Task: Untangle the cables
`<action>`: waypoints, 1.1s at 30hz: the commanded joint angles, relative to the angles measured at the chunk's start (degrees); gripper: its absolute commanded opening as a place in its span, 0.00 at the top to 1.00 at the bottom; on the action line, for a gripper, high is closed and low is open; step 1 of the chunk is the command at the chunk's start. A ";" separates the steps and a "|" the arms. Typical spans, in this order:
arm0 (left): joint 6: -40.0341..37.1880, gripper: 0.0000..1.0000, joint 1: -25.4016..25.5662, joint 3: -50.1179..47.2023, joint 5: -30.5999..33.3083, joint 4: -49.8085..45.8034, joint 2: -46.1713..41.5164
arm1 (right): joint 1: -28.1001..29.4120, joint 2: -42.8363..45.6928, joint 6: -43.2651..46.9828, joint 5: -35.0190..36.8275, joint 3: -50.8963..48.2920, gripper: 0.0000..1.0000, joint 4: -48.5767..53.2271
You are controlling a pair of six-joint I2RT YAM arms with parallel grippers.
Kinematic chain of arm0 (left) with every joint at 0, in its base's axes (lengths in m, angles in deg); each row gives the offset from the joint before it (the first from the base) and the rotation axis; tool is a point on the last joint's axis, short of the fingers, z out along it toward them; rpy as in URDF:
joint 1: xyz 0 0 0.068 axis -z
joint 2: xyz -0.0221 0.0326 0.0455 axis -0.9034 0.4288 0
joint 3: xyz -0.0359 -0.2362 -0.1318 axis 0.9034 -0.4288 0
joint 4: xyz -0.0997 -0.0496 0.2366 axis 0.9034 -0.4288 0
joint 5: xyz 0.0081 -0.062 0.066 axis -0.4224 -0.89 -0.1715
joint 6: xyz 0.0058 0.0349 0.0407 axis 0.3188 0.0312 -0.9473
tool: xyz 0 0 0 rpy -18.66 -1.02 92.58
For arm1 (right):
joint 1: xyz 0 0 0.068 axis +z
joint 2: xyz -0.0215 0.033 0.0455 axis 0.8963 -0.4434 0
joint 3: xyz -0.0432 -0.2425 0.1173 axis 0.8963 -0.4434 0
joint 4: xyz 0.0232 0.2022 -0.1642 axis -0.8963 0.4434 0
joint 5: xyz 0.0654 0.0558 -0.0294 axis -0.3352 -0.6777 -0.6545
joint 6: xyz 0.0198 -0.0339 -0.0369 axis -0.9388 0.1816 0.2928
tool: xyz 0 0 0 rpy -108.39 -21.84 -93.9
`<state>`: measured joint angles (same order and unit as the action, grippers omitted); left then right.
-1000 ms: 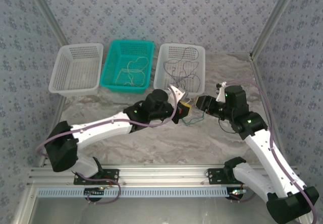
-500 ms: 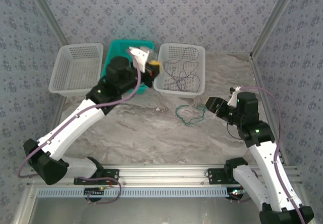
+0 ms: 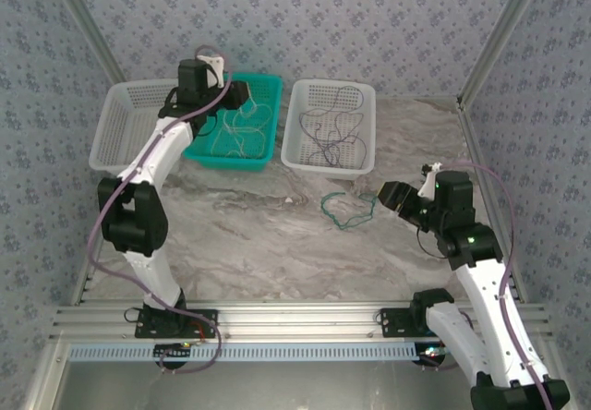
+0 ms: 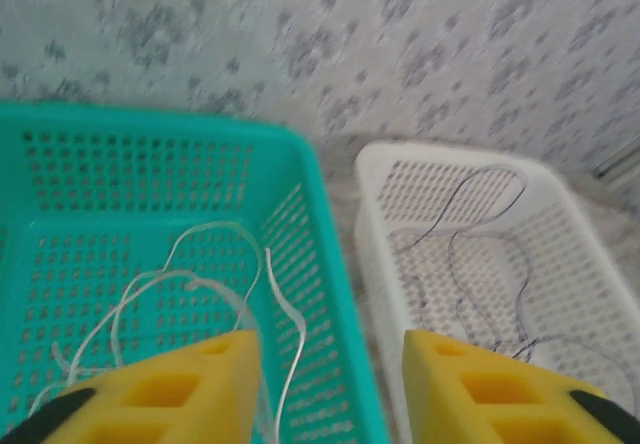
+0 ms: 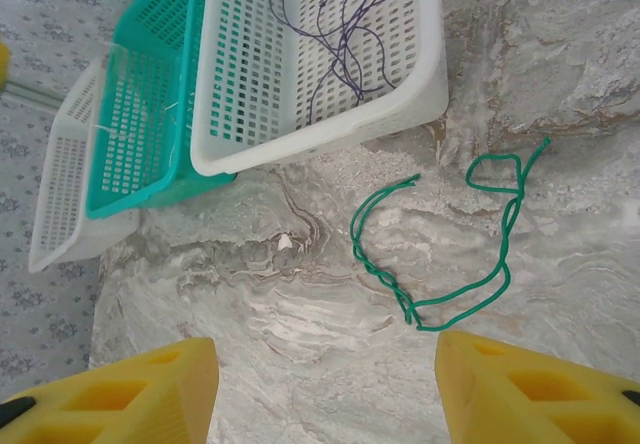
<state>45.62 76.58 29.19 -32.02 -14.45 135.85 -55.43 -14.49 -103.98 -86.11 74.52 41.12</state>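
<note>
One green cable [image 3: 346, 209] lies alone in a loose loop on the marble table [image 3: 277, 244]; in the right wrist view the green cable [image 5: 381, 276] lies ahead of my open right gripper [image 5: 325, 349], untouched. White cables [image 3: 235, 135] lie curled in the teal basket [image 3: 208, 156]. My left gripper [image 3: 242, 96] hovers over that basket with its jaws open; a white cable strand [image 4: 299, 325] hangs free beside the left finger [image 4: 170, 394]. Dark cables [image 3: 332, 124] rest in the white basket [image 3: 328, 162] to the right. My right gripper [image 3: 383, 193] stands just right of the green cable.
An empty white basket [image 3: 138, 161] sits left of the teal one; the three baskets stand in a row along the back wall. Patterned walls close in the back and sides. Bare marble runs between the baskets and the front rail [image 3: 295, 322].
My left arm swung from the table's middle up and back to the teal basket and its jaws opened. The right gripper drew back to the right, and the green cable stays on the table.
</note>
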 commanded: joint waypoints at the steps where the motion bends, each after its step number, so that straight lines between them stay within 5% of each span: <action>1: 4.44 0.47 1.20 0.87 -2.81 1.37 -5.95 | -0.73 0.96 1.33 -0.81 -0.63 0.39 1.45; 11: 1.26 0.24 17.74 -21.82 4.09 9.96 -31.51 | -1.31 -4.10 -4.25 -2.10 -7.20 0.38 -6.43; 21: -2.26 0.01 34.50 -37.85 8.15 13.62 -42.79 | 0.57 -20.91 -14.94 -5.75 -13.09 0.38 -16.36; 26: -2.41 0.01 36.48 -39.80 9.44 12.59 -42.56 | 1.63 -27.09 -14.69 -5.03 -13.39 0.76 -20.47; 33: -2.43 0.01 36.62 -39.02 10.13 12.32 -41.41 | 2.89 -29.59 -14.33 -3.49 -14.86 0.79 -22.35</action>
<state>44.00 113.01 -11.22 -22.68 -3.47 93.89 -53.00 -42.99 -117.79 -90.39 60.97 20.54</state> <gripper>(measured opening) 0.992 0.211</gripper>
